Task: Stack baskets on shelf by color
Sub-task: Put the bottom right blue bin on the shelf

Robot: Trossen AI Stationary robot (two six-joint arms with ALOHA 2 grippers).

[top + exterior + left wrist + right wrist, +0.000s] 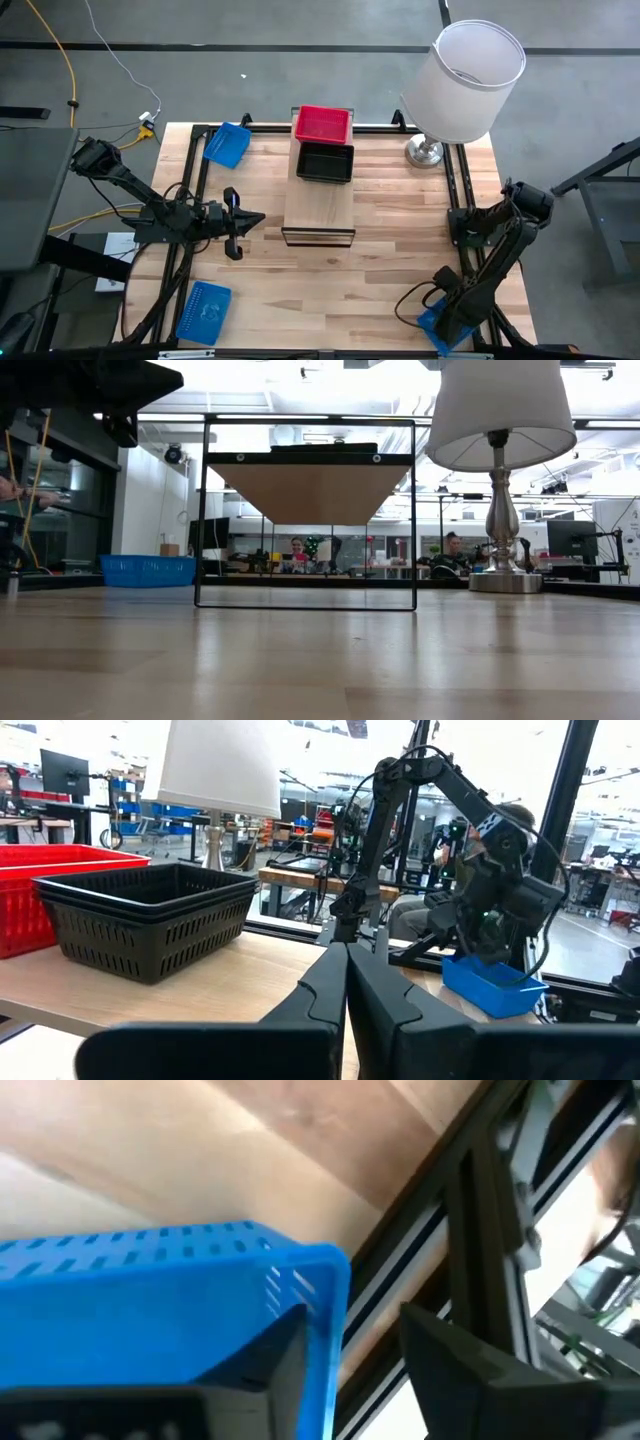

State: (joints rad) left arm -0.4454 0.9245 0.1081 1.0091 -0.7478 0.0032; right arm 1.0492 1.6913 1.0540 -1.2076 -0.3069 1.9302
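1. The right gripper point(350, 1355) is seen at the table's 5 o'clock corner, fingers apart around a blue basket's point(170, 1290) wall.
2. The left gripper point(236, 222) is held at 9 o'clock, fingers together.
3. Red basket point(323, 124) and black basket point(325, 162) are set on the shelf point(319, 210) at 12 o'clock.

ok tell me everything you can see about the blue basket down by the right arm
The blue basket is a small shallow plastic tray with slotted mesh walls and a smooth rim. It sits at the table's front right corner, beside the black edge rail. The right gripper is down on it, open, with one finger inside the wall and one outside, straddling the rim. The arm hides most of it from above.
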